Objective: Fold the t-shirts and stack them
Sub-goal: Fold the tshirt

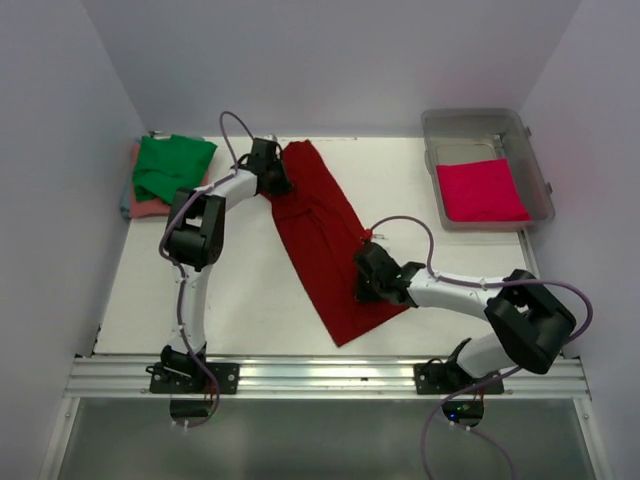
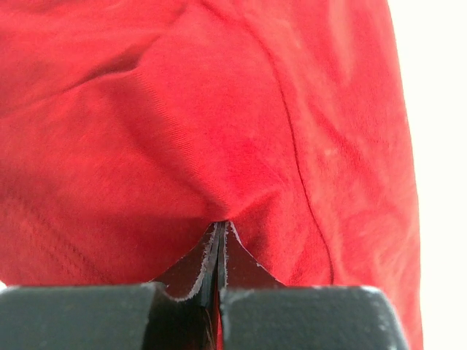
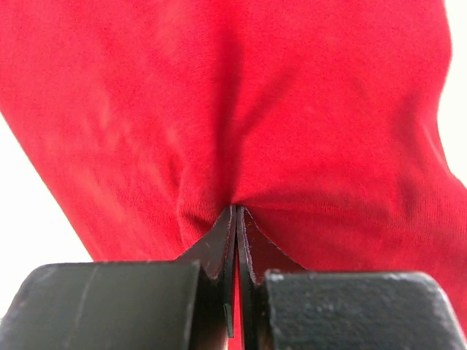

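A dark red t-shirt (image 1: 325, 235) lies folded into a long strip running diagonally from the back middle to the front middle of the table. My left gripper (image 1: 275, 180) is shut on its far end; the left wrist view shows the cloth (image 2: 219, 131) pinched between the jaws. My right gripper (image 1: 368, 272) is shut on the middle of the shirt's width near the front; the cloth (image 3: 241, 109) is bunched at the jaw tips. A green t-shirt (image 1: 172, 165) lies folded on a salmon pink one (image 1: 135, 200) at the back left. A bright pinkish-red t-shirt (image 1: 480, 190) lies folded in the tub.
A clear plastic tub (image 1: 488, 125) stands at the back right corner. White walls close in the table at the back and both sides. A metal rail (image 1: 320, 375) runs along the near edge by the arm bases.
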Controlling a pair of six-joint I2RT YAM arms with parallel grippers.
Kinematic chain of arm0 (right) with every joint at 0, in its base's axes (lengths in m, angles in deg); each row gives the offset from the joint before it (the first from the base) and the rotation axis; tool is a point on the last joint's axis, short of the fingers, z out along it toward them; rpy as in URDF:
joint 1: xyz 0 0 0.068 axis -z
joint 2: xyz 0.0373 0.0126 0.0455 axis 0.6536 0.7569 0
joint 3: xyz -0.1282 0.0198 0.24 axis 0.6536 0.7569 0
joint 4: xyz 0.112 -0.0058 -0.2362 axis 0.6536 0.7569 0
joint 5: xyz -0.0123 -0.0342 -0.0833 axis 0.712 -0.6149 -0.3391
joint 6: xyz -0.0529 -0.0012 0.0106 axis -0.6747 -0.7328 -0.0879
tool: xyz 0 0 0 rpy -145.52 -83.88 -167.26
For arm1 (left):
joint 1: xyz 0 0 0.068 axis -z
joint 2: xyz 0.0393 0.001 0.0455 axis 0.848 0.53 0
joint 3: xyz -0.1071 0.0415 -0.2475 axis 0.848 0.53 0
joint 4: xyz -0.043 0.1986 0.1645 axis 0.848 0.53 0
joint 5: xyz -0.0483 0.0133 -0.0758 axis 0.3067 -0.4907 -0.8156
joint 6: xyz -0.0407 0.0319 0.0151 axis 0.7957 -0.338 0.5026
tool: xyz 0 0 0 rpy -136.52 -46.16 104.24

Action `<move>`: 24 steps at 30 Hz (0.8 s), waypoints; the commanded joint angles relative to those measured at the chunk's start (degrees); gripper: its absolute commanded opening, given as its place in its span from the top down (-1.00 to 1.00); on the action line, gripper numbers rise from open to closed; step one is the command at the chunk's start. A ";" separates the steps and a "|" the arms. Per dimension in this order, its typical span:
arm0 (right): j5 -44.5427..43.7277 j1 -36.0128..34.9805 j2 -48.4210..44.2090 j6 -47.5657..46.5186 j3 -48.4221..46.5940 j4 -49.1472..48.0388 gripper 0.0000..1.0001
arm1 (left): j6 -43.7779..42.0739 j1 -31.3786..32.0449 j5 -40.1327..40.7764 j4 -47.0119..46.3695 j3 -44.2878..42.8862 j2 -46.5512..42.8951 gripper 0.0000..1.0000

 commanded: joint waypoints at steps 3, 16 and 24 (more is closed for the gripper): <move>5.24 -10.61 6.05 7.88 3.37 7.13 1.00 | -5.64 -0.23 -14.47 4.89 -11.95 11.21 1.00; 4.53 -26.36 11.06 12.72 -8.49 8.45 1.00 | -2.22 -0.94 -30.64 -5.03 -18.57 18.07 1.00; 1.64 -32.08 13.70 12.20 -15.96 12.22 1.00 | -2.74 -1.11 -32.94 -5.92 -20.59 16.94 1.00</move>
